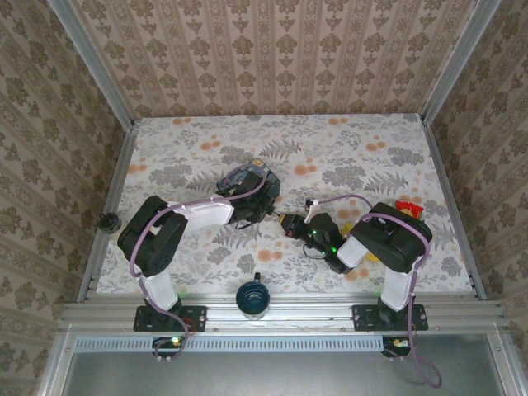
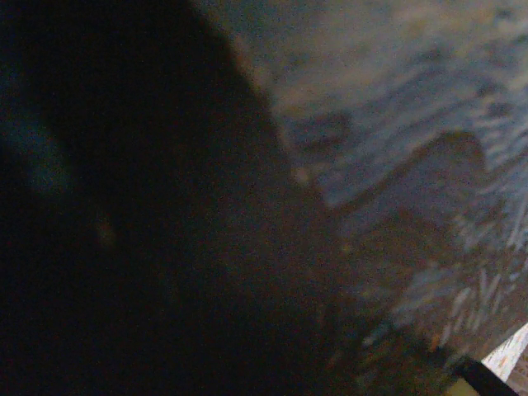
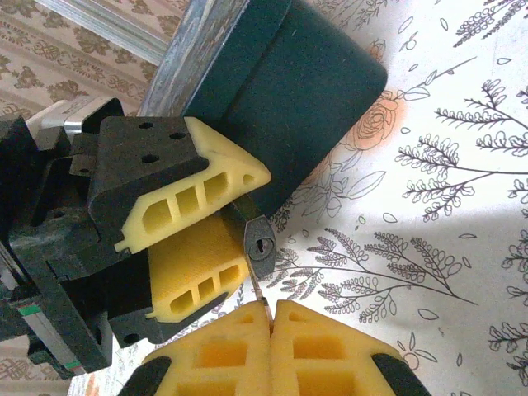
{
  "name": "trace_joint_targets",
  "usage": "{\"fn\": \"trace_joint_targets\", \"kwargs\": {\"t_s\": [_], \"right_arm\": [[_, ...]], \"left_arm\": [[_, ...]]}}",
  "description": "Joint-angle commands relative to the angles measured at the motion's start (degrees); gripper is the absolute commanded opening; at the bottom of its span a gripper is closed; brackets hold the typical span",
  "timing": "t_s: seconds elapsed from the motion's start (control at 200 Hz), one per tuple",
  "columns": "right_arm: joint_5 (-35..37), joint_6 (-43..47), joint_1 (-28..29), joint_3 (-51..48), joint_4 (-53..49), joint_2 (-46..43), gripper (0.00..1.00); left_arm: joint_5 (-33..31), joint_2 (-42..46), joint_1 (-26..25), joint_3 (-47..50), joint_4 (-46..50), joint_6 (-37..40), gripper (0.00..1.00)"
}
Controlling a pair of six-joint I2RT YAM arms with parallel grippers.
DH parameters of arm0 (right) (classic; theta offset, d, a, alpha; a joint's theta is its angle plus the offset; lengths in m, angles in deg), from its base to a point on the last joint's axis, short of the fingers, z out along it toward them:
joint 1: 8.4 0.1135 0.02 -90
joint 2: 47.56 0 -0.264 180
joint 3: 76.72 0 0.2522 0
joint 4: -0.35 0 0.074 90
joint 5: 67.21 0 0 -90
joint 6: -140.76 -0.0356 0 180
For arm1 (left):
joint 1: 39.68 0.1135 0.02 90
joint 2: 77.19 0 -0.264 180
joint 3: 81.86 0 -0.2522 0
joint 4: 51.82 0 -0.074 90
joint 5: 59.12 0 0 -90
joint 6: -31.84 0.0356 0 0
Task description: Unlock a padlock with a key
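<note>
Floral-print cloth covers the table [image 1: 371, 157], w/ damask wallpaper on the walls round it. Nearest the bases, a dark mug [image 1: 252, 299] stands at the near edge, approx 6 o'clock in the top view and well apart from the work.

Mid-table the two arms meet. In the right wrist view the R gripper [image 3: 271, 307] has its yellow pads pressed together, w/ a thin metal sliver, prob. the key [image 3: 259, 292], pinched at the very tips. Its point sits just beside the lower edge of the padlock [image 3: 258, 246], at 6 o'clock from the keyhole and not in it.

The padlock is tiny and off the cloth. The L gripper [image 3: 254, 224] is closed on it, w/ the body nipped at the finger ends and the keyhole facing the R wrist camera. Beyond that gripper, at 12 o'clock, the blue printed box [image 1: 247, 183] lies close to the L arm. The left wrist view is too dark and blurred to add anything.

Risks, as I judge them:
- Key is low of the keyhole, so a straight push would hit the lock body and skid off.
- Lock is held only by the fingertips, so side load could twist it or pop it out.
- Key has little pad contact, so it may pivot or slip back when it meets resistance.
- R fingertips sit near the L lower finger at approx 9 o'clock, so a correction could knock them together.
- L arm is hard by the box, so a regrip could shove it.
</note>
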State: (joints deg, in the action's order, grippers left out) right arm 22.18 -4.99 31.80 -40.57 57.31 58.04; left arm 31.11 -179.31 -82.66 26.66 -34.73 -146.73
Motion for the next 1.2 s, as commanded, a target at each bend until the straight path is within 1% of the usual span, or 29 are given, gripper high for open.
{"fn": "trace_joint_targets", "kwargs": {"t_s": [0.0,0.535,1.195], "right_arm": [[0.6,-0.26,0.31,-0.27,1.85,0.25,0.0],[0.3,-0.82,0.3,1.93,2.55,2.66,0.0],[-1.07,-1.01,0.31,3.83,2.68,2.92,0.0]], "left_arm": [[3.13,-1.41,0.66,1.29,1.95,-2.66,0.09],[3.73,-1.49,0.63,1.46,1.33,-2.39,0.08],[4.76,-2.19,0.55,1.68,0.67,-2.58,0.08]]}}
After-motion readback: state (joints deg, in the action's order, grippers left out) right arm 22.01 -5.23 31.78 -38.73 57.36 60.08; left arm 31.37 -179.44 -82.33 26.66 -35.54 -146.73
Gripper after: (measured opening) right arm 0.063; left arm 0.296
